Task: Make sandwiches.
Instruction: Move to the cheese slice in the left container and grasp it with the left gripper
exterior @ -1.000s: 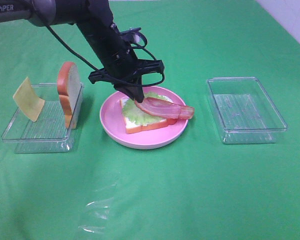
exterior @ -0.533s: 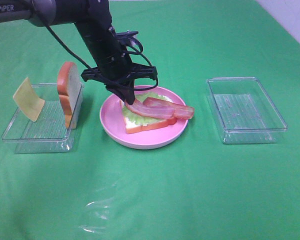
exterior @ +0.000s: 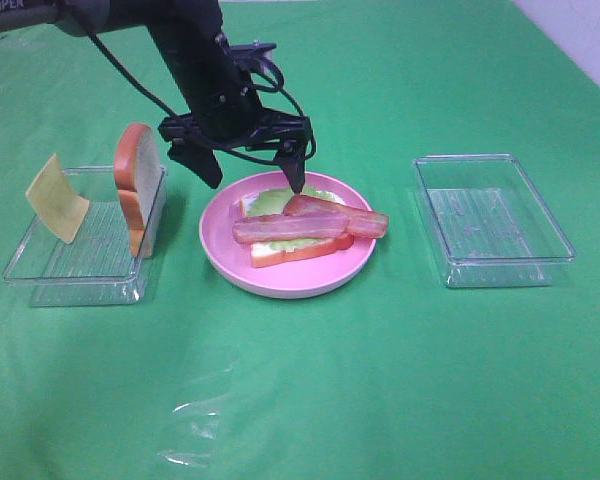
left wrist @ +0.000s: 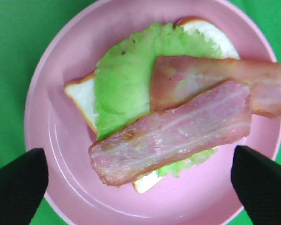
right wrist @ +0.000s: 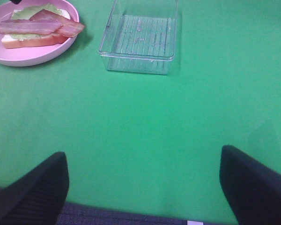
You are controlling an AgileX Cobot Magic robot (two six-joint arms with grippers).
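On the pink plate [exterior: 218, 245] lies a partly built sandwich: a white bread slice [exterior: 270, 255] with a lettuce leaf [exterior: 265, 203] and two bacon strips on top. One strip [exterior: 285, 227] lies across the front and the other [exterior: 345, 215] angles off to the right. My left gripper [exterior: 253, 176] hovers just above the stack, open and holding nothing; the left wrist view shows the front bacon strip [left wrist: 173, 133] lying free between its fingertips [left wrist: 18, 187]. A second bread slice [exterior: 137, 185] and the yellow cheese square [exterior: 55, 198] stand in the left tray [exterior: 75, 270]. My right gripper [right wrist: 145, 187] is open over bare cloth.
An empty clear tray [exterior: 492, 220] sits right of the plate, also seen in the right wrist view as the tray [right wrist: 140, 42] beyond the gripper. A green cloth covers the table. A crumpled clear film [exterior: 195, 430] lies near the front edge.
My left gripper was shut on the end of a bacon strip; it has opened and lifted slightly, and that strip now lies flat across the lettuce.
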